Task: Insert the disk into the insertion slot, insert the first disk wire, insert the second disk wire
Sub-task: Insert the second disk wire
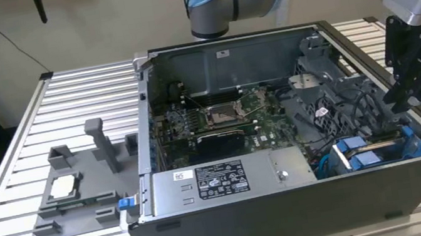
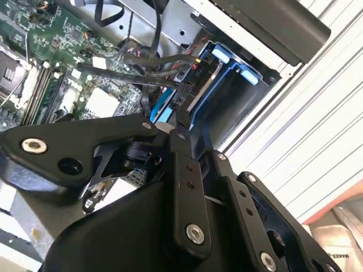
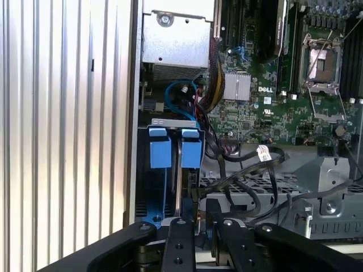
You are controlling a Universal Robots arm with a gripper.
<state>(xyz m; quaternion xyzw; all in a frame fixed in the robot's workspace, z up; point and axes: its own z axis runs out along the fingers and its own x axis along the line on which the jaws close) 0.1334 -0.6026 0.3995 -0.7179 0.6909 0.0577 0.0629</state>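
Outwardly, in the exterior view, the open computer case (image 1: 299, 142) sat on a slatted table (image 1: 21, 154), and the insertion slot (image 1: 376, 149) with its blue tabs lay in the case's near corner toward the exterior view's right. The gripper (image 1: 411, 102) hung just above and slightly beyond the slot, at the case's edge; whether its fingers were parted could not be told there. A grey power supply box (image 1: 221, 183) lay to the exterior view's left of the slot.

Next, in the second wrist view, the gripper (image 2: 182, 122) stood with its fingertips drawn close together against a black wire connector (image 2: 190, 73) at the insertion slot (image 2: 227, 85).

Lastly, in the first wrist view, the gripper (image 3: 198, 218) was directly at the end of the insertion slot (image 3: 173, 150), beside black cables (image 3: 249, 164) and the motherboard (image 3: 272, 96).
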